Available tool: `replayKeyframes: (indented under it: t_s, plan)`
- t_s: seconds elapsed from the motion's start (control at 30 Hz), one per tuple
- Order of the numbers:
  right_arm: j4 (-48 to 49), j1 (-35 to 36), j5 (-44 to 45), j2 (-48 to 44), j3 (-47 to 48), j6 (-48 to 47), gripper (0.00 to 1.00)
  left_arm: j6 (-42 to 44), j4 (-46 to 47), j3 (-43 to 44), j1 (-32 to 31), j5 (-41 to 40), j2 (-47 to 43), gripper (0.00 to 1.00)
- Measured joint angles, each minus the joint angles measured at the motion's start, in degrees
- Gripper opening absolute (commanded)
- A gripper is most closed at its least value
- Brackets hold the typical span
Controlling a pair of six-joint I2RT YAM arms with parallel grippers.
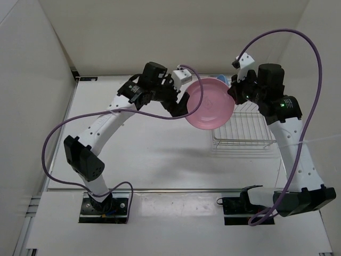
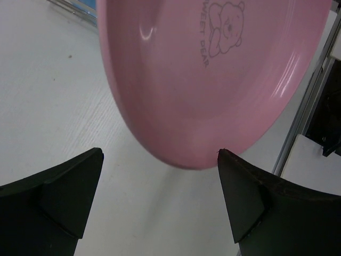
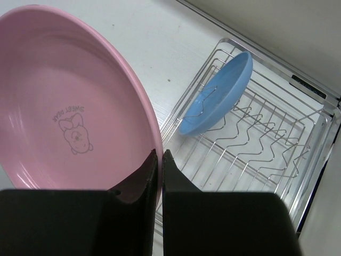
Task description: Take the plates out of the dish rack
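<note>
My right pincer (image 3: 158, 154) is clamped shut on the rim of the pink plate (image 3: 69, 106), and the plate is up off the worktop (image 1: 160, 154), held on edge and tilted. From above it hangs over the left side of the dish rack (image 1: 245, 130), toward the far edge of the worktop and a little right of its middle. The printed bear faces my right wrist camera.

My left pincer (image 2: 160, 154) is spread wide, one finger on each side of the plate's lower rim. I can't tell whether the finger (image 2: 240, 197) nearest the rim touches it.

The blue plate (image 3: 218, 96) is in the rack, leaning tilted in the wire slots at the rack's far end. The rack sits flat near the worktop's right edge.
</note>
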Motion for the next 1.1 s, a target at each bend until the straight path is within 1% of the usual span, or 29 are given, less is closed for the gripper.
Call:
replayKeyframes:
  t_s: [0.1, 0.17, 0.2, 0.23, 0.33, 0.37, 0.43, 0.47, 0.53, 0.67, 0.7, 0.73, 0.77, 0.8, 0.9, 0.97, 1.07, 1.1]
  plan:
    - [0.0, 0.0, -1.1, -0.2, 0.0, 0.0, 0.01, 0.0, -0.5, 1.8, -1.1, -0.7, 1.7, 1.0]
    - [0.0, 0.0, -1.4, -0.5, 0.0, 0.0, 0.01, 0.0, -0.5, 3.8, -1.5, -1.2, 2.4, 0.97]
    - [0.0, 0.0, -1.4, -0.7, 0.0, 0.0, 0.01, 0.0, -0.4, 4.9, -1.6, -1.6, 2.5, 0.97]
    - [0.0, 0.0, -1.5, -0.8, 0.0, 0.0, 0.01, 0.0, -0.5, 5.9, -1.7, -1.8, 2.5, 0.95]
    - [0.0, 0.0, -1.4, -1.1, 0.0, 0.0, 0.01, 0.0, -0.2, 9.0, -1.7, -2.3, 2.5, 0.84]
    - [0.0, 0.0, -1.4, -1.2, 0.0, 0.0, 0.01, 0.0, 0.1, 9.9, -1.7, -2.5, 2.5, 0.84]
    - [0.0, 0.0, -1.4, -1.4, -0.1, 0.0, 0.01, -0.1, 0.2, 10.7, -1.6, -2.8, 2.5, 0.78]
    - [0.0, 0.0, -1.4, -1.5, -0.1, 0.0, 0.01, -0.1, 0.2, 10.8, -1.7, -2.9, 2.5, 0.78]
    - [0.0, 0.0, -1.6, -1.6, -0.1, 0.0, 0.01, 0.0, 0.1, 10.9, -1.8, -2.9, 2.7, 0.74]
    - [-0.1, 0.0, -2.5, -1.6, -0.1, 0.2, 0.01, 0.1, 0.0, 11.0, -2.4, -3.0, 4.1, 0.74]
    - [-0.1, 0.0, -2.7, -1.6, -0.1, 0.2, 0.01, 0.1, 0.0, 11.0, -2.6, -3.1, 4.5, 0.72]
    - [-0.1, 0.0, -2.9, -1.7, -0.1, 0.3, 0.01, 0.1, -0.1, 11.0, -2.7, -3.1, 5.0, 0.69]
    - [-0.1, 0.0, -3.1, -1.8, -0.1, 0.3, 0.01, 0.0, -0.2, 11.0, -2.7, -3.2, 5.4, 0.61]
    - [-0.1, 0.0, -3.3, -1.9, -0.1, 0.3, 0.01, 0.0, -0.4, 11.0, -2.8, -3.3, 5.8, 0.56]
    - [-0.1, 0.0, -3.3, -1.9, -0.1, 0.3, 0.01, 0.1, -0.5, 11.0, -2.9, -3.5, 6.2, 0.5]
    - [-0.1, 0.0, -3.2, -1.9, -0.1, 0.3, 0.01, 0.1, -0.5, 11.0, -2.9, -3.7, 6.2, 0.5]
    - [-0.1, 0.0, -2.8, -1.9, -0.2, 0.2, 0.01, 0.3, -0.5, 11.0, -2.9, -4.2, 6.2, 0.55]
    - [-0.1, 0.0, -2.7, -1.9, -0.2, 0.2, 0.01, 0.4, -0.5, 11.0, -2.9, -4.3, 6.2, 0.55]
